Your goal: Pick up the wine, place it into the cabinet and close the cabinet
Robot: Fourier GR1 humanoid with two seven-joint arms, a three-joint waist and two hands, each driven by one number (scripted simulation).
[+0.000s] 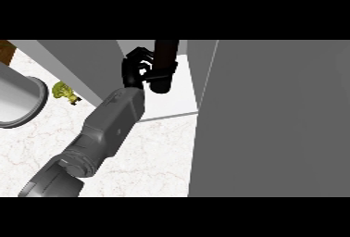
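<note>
The dark wine bottle [164,65] stands upright inside the open grey cabinet [273,115], on its shelf.

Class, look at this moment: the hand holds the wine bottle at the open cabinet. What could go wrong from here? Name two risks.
1. The bottle hangs just above the cabinet floor; released tilted, it might topple instead of standing.
2. The open door stands close beside the left hand and forearm; pulling back carelessly could knock it, or closing early could catch the arm.

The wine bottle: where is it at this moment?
In the head view, the wine bottle sits top centre, held by the left robot hand inside the open cabinet, above its white shelf.
</note>
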